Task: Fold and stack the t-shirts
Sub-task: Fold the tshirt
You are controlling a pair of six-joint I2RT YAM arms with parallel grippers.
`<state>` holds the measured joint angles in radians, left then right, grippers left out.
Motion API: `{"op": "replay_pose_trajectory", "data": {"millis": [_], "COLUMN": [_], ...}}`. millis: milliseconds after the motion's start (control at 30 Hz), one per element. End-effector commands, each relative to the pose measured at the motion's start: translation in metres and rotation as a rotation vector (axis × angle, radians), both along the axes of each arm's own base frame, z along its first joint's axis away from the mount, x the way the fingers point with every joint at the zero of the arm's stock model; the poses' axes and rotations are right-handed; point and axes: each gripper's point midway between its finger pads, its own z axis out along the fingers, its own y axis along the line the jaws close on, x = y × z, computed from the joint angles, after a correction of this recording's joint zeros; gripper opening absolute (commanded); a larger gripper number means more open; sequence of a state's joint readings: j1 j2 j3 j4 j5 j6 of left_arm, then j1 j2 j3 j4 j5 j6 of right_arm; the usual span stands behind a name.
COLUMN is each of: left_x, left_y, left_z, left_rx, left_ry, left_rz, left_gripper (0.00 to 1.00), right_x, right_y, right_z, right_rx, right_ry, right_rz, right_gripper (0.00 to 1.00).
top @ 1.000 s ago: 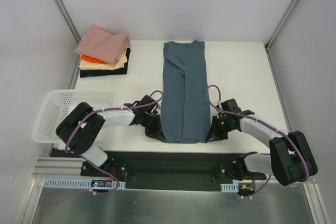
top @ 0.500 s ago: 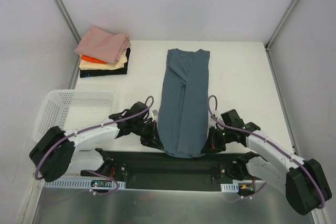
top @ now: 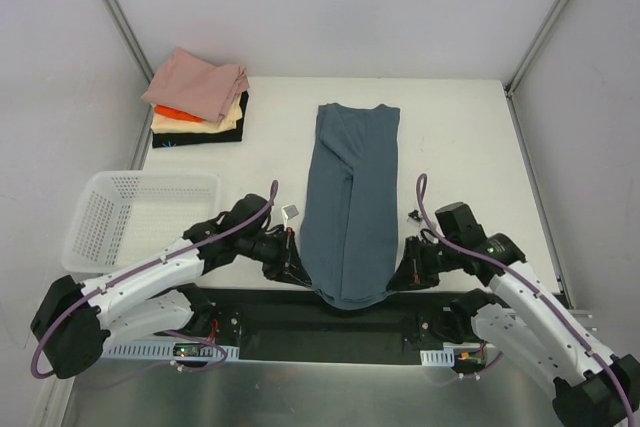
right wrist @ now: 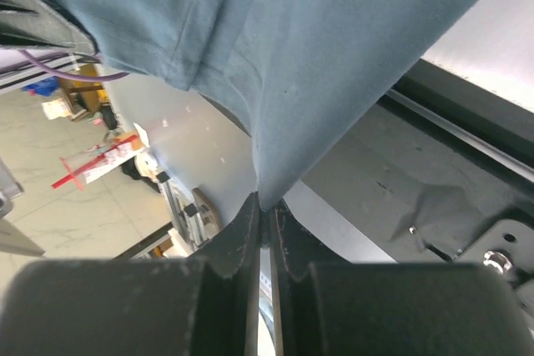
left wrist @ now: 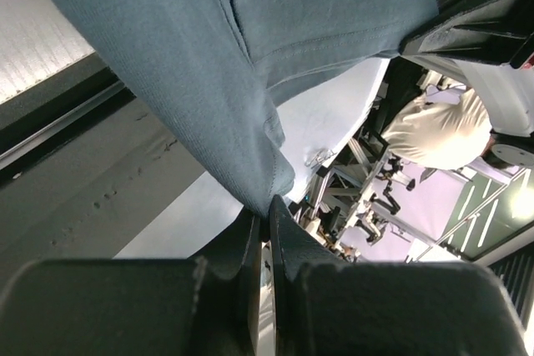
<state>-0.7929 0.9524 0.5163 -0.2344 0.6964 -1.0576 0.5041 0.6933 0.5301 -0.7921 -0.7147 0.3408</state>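
A slate-blue t-shirt (top: pixel 348 197), folded into a long narrow strip, lies down the middle of the white table, and its near end hangs past the table's front edge. My left gripper (top: pixel 300 277) is shut on its near left corner, seen in the left wrist view (left wrist: pixel 265 213). My right gripper (top: pixel 400 279) is shut on its near right corner, seen in the right wrist view (right wrist: pixel 264 206). The shirt shows in the upper part of both wrist views (left wrist: pixel 250 47) (right wrist: pixel 317 47). A stack of folded t-shirts (top: pixel 198 97), pink on top over orange, cream and black, sits at the far left corner.
A white lattice basket (top: pixel 135 215) stands at the left edge of the table (top: pixel 460 157), close to my left arm. A black rail (top: pixel 330 322) runs along the near edge under the held shirt end. Grey walls close in the back and sides.
Both grippers have pulled the shirt's near end toward me, past the table's front edge. The shirt's far end has slid nearer. Both grippers have risen.
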Motion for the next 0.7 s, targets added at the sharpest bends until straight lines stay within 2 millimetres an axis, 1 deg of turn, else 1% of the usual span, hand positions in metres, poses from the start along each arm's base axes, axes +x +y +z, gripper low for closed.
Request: {"op": "replay_pose_trajectory", "data": {"millis": [0,67,100,133,167,233,333,367,433,500,567,600,633,667], "left_x": [0.012,0.024,0.029,0.032,0.036,0.040,0.064,0.075,0.095,0.118,0.135,0.140,0.147,0.157], "left_y": [-0.010,-0.016,-0.017,-0.018,-0.020,-0.020,-0.022,-0.024,-0.021,-0.019,-0.020,-0.021,-0.021,-0.024], "left_z": [0.023,0.026,0.024,0.023,0.021,0.019,0.022,0.027,0.028,0.029,0.028,0.028,0.030,0.031], "left_rx": [-0.031,-0.017,-0.007,0.005,0.017,0.021,0.035,0.038,0.056,0.089,0.118,0.119,0.121,0.129], "left_ry": [-0.105,-0.124,-0.151,-0.160,-0.155,-0.158,-0.226,-0.257,-0.305,-0.356,-0.389,-0.403,-0.419,-0.435], "left_rz": [-0.047,-0.055,-0.065,-0.067,-0.070,-0.081,-0.067,-0.054,-0.022,0.017,0.037,0.030,0.030,0.033], "left_gripper": [0.00,0.00,0.00,0.00,0.00,0.00,0.00,0.00,0.00,0.00,0.00,0.00,0.00,0.00], "right_x": [0.022,0.035,0.040,0.051,0.058,0.072,0.089,0.097,0.108,0.121,0.135,0.142,0.149,0.154], "right_y": [-0.002,-0.004,-0.004,-0.003,-0.006,-0.003,-0.005,-0.006,-0.003,-0.004,-0.008,-0.006,-0.008,-0.008], "right_z": [0.022,0.025,0.028,0.037,0.036,0.041,0.042,0.047,0.050,0.056,0.053,0.056,0.051,0.051], "right_rx": [-0.058,-0.104,-0.115,-0.129,-0.158,-0.163,-0.203,-0.211,-0.210,-0.233,-0.267,-0.263,-0.279,-0.286], "right_ry": [-0.110,-0.164,-0.184,-0.218,-0.238,-0.281,-0.317,-0.347,-0.360,-0.392,-0.393,-0.406,-0.380,-0.377], "right_rz": [0.013,0.015,0.016,0.018,0.004,-0.011,-0.034,-0.040,-0.047,-0.061,-0.083,-0.091,-0.099,-0.106], "right_gripper": [0.02,0.02,0.02,0.02,0.02,0.02,0.02,0.02,0.02,0.02,0.02,0.02,0.02,0.01]}}
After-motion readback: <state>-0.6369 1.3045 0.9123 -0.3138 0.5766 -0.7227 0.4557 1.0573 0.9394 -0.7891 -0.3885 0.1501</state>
